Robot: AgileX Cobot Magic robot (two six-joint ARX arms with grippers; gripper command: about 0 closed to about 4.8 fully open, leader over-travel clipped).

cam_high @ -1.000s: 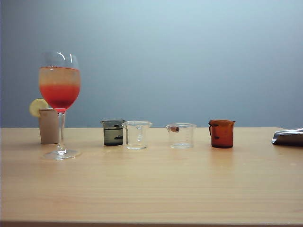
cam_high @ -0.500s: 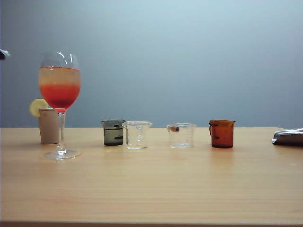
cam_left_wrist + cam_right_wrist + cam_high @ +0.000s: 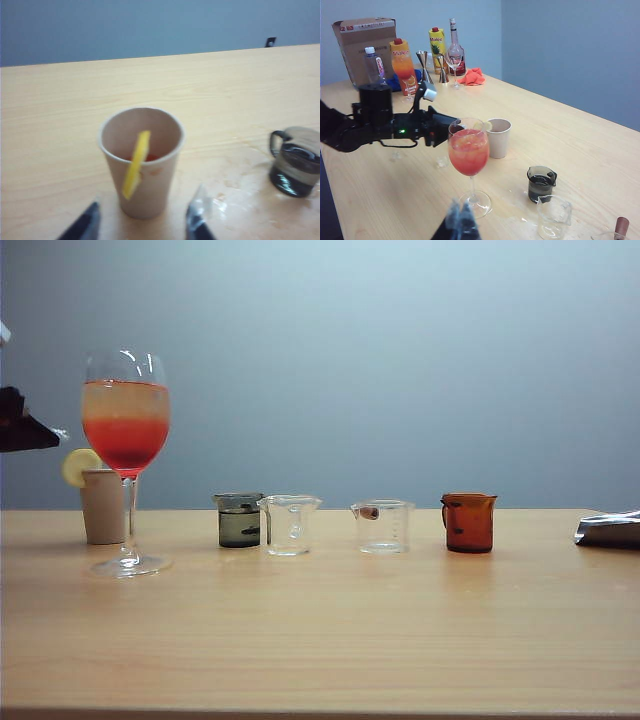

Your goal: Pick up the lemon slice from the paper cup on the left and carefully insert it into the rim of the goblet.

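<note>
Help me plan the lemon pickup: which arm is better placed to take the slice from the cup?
Left. Its open gripper faces the cup and slice; the right gripper has the glass between it and the cup.

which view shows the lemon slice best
The left wrist view: the lemon slice sits edge-on over the paper cup rim, close and unobstructed. In the exterior view it is a small disc beside the goblet. In the right wrist view only a sliver shows behind the goblet.
</note>
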